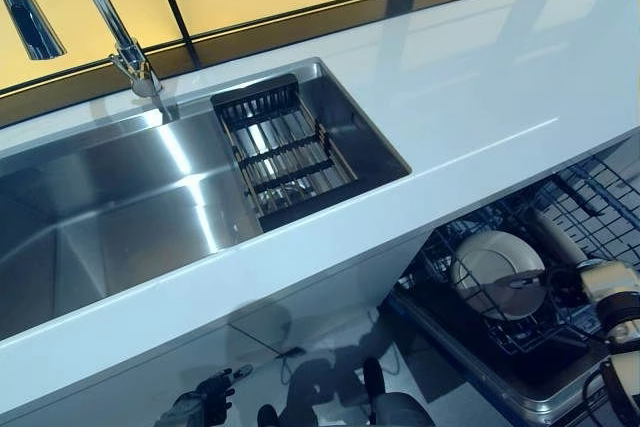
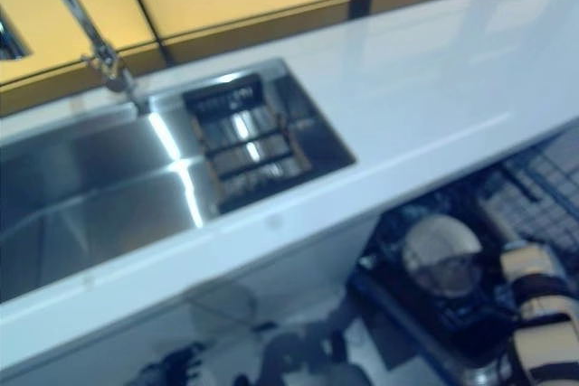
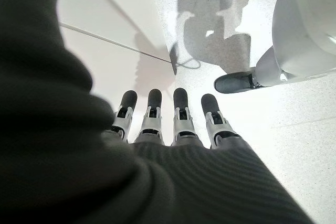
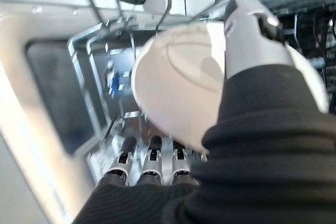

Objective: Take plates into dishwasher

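right hand [image 4: 220,145] is open at a white plate [image 4: 178,77], thumb across one face and fingers spread, down in the dishwasher rack [image 1: 540,337] below the counter [image 1: 480,117]. judged: a pinch grip would keep the plate on edge so it can slip between the wire prongs. in the head view the plate [image 1: 495,267] stands tilted in the rack, its face turned toward the sink [image 1: 150,197] side. left hand [image 3: 173,124] hangs low over the floor, fingers straight, holding nothing.
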